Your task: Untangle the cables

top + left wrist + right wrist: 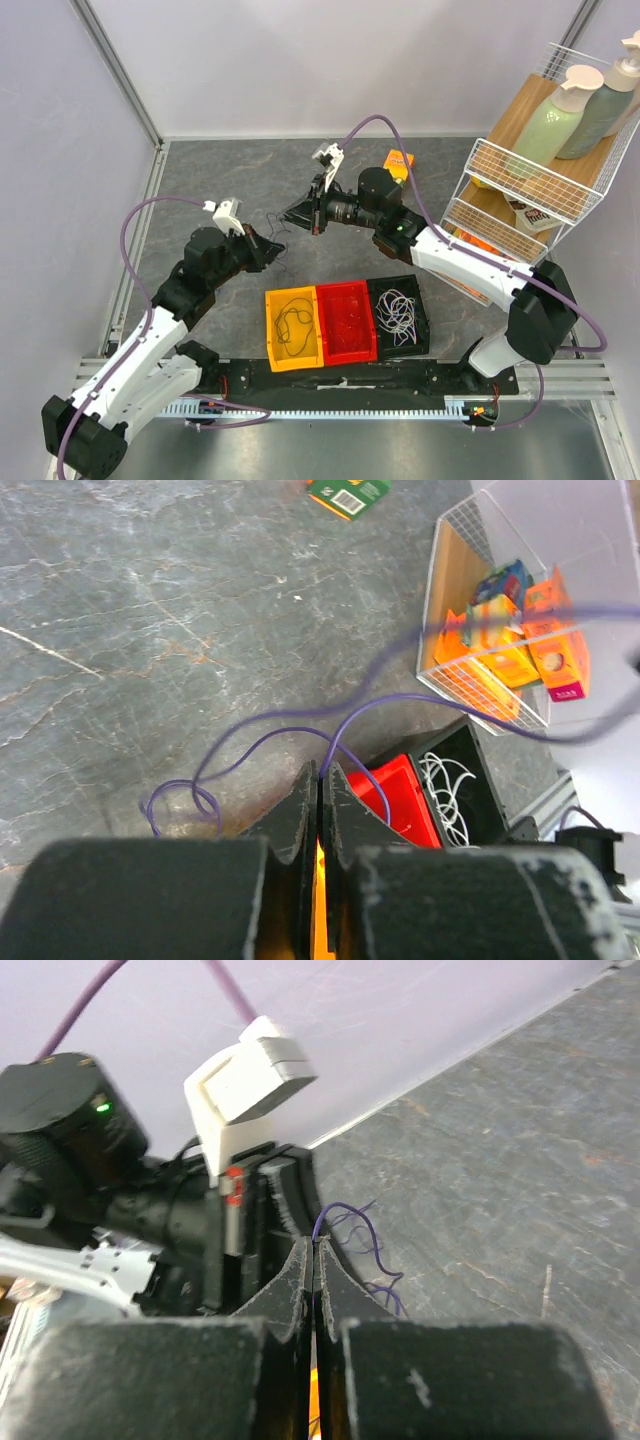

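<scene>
Pinches the purple cable (385,700) in the left gripper (320,773), fingers pressed flat together with the strand coming out at the very tips. Clamps the same cable in the right gripper (315,1245) as well, jaws shut on it, facing the left one with the tips near each other but apart, over the grey table (230,170). Trails slack from the left fingertips down onto the surface, where it curls into a small loop. Shows three bins in a row near the arm bases: a yellow bin (305,352) with a black cable (293,325), a red bin (346,322) in the middle, a black bin (395,346) with a white cable (398,310). Shows nothing in the red bin.
</scene>
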Controlling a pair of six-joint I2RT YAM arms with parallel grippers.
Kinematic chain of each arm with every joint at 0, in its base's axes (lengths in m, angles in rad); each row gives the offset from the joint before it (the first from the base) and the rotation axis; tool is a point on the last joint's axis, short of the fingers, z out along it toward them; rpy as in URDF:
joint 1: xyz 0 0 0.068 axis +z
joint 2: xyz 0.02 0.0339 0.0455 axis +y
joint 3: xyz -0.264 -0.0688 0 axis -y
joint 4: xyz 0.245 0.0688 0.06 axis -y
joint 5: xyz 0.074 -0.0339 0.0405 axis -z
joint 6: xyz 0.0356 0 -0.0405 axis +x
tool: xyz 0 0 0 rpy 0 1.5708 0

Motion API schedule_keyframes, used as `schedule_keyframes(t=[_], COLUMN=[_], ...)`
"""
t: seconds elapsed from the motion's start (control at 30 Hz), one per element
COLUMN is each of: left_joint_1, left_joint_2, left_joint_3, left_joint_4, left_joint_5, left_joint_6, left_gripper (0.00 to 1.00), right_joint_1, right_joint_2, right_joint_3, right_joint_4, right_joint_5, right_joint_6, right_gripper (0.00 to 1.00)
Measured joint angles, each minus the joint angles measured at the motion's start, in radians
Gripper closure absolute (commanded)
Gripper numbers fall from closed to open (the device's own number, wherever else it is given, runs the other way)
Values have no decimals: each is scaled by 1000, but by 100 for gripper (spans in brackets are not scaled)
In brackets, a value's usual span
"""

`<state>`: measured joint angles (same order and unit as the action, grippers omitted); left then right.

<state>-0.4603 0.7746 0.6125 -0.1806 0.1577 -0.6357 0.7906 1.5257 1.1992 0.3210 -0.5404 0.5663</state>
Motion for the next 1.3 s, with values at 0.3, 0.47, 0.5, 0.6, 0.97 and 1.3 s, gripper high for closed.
schedule_keyframes(t=[0.3,0.47,0.5,0.6,0.97,1.3], left_joint_1=[0,0,0,0,0,0], left_joint_2=[-114,-136,-138,-137,-82,-105], left_joint_3=[54,140,164,270,679,578], left_joint_4=[-79,-124,-134,-178,-288,-325], left_joint_5=[130,189,192,192,212,365], left_joint_6=[40,52,55,70,80,-42], left_gripper=[98,98,98,98,98,98], right_joint_1=[41,40,40,38,19,-43], right_joint_2=[-25,-14,-12,-10,-84,95], right_joint_3=[-37,-43,-43,-45,-222,-232], right_joint_4=[-78,-109,-109,-111,7,86], right_joint_5=[453,529,525,512,616,673], right_joint_6=[-147,-219,-229,-259,-314,-323], right_gripper=[95,52,45,35,23,23])
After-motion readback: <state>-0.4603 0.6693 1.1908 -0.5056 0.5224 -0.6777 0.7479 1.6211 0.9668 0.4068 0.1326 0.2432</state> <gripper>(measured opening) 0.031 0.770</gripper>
